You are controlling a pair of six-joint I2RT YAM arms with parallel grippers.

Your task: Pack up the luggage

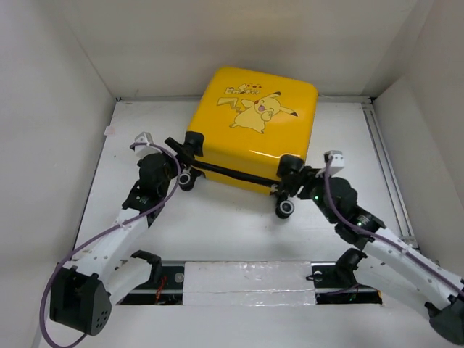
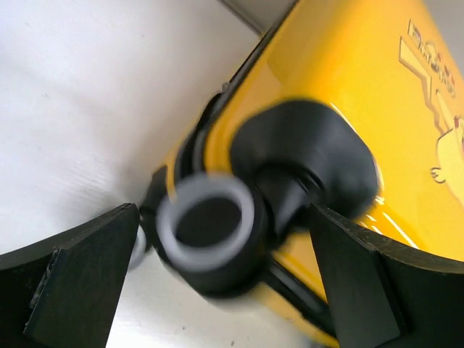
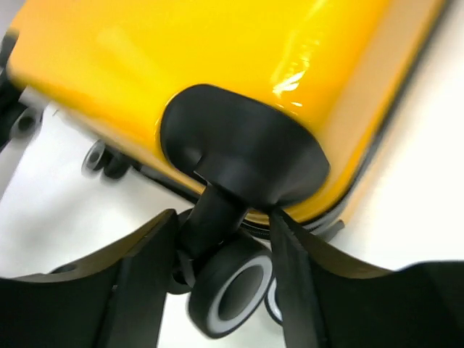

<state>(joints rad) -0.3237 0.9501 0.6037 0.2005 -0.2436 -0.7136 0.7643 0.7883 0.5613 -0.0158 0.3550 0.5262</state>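
White walls close round a white tabletop, and we see the luggage, a small glossy yellow hard-shell suitcase, lying shut and flat at the far middle of it. Its cartoon Pikachu print faces up. The case is turned slightly, and its wheeled end faces the arm bases.

Our left gripper reaches the near-left corner of the luggage. In the left wrist view its black fingers stand wide apart, with the left caster, a black wheel with a pale grey ring, blurred between them. We cannot tell whether either finger presses on it.

Our right gripper is at the near-right corner. In the right wrist view its fingers stand narrowly apart around the black stem of the right caster, just below the rounded black mount on the yellow shell. One finger touches the stem; beside the other a sliver of the shell's seam shows, so we cannot tell whether the grip is firm.

A strip of silvery tape lies across the table's near edge between the two arm bases.
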